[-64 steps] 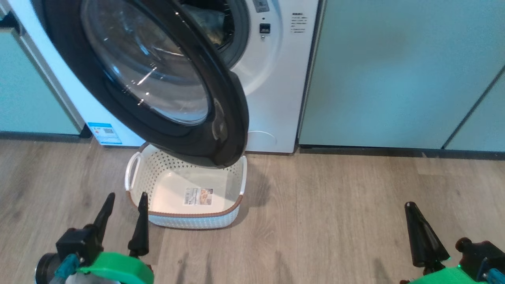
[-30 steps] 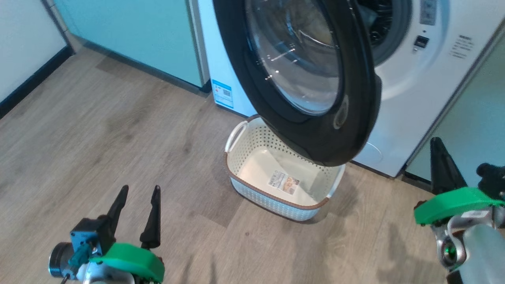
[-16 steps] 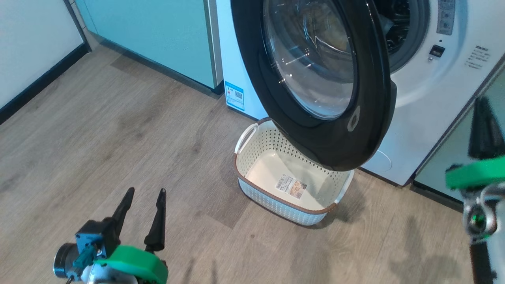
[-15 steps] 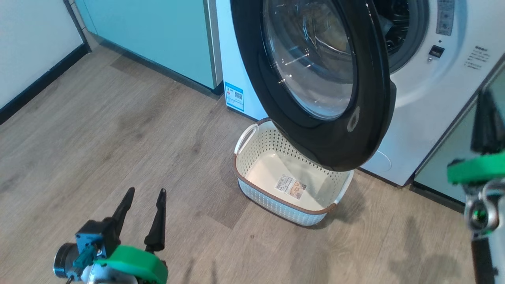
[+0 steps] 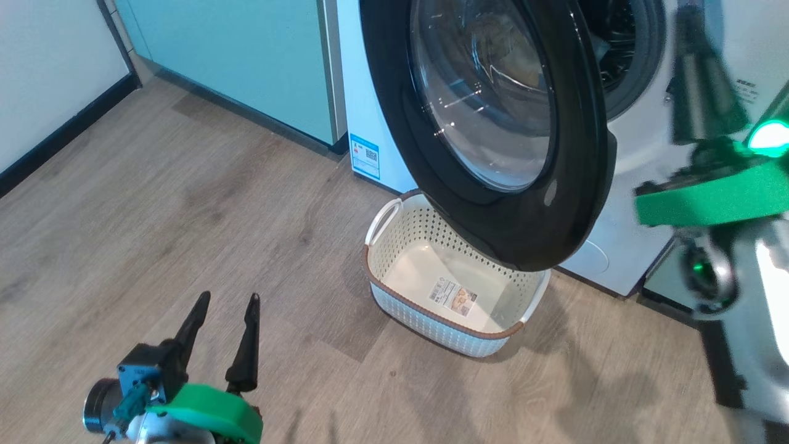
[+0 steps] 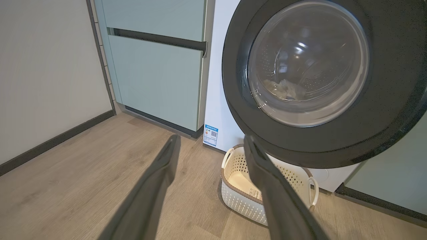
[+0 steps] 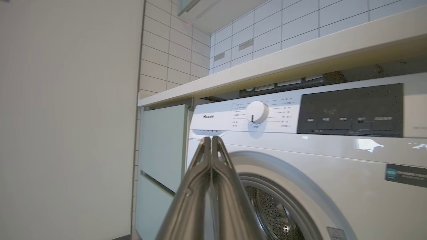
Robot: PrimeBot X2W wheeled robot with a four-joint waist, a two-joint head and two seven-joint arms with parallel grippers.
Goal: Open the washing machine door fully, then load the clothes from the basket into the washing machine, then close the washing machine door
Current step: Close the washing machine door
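wood-look planks make the floor (image 5: 185,203), bounded by a white wall (image 5: 49,74) with a dark skirting on the left and pale green cabinet panels (image 5: 246,55) beside the washing machine (image 5: 629,166). a blue sticker (image 5: 365,155) sits low on the machine's left front corner and a small round flap (image 5: 588,256) low on its right. the washing machine door (image 5: 579,185) stands partly swung out on its left-hand hinge. its black ring and glass bowl face out towards the robot's left, and its free edge lies to the right, just in front of the grey-rimmed drum mouth (image 5: 641,74), so it hides most of that opening in the head view. the clothes (image 6: 283,89) show through the glass as a pale lump low inside the drum. the basket (image 5: 431,320) sits on the floor just before the machine, under the door's lower edge, its long axis running along the machine's front with a white handle at each short end and its label showing on the floor of it. the left end effector (image 5: 228,297) hangs low over the planks, well apart from the basket, fingers spread wide, holding nothing. the right end effector (image 7: 211,138) is raised before the machine's upper front, blurred in the head view, its two fingers pressed together on nothing, pointing towards the control strip left of the round dial (image 7: 256,112).
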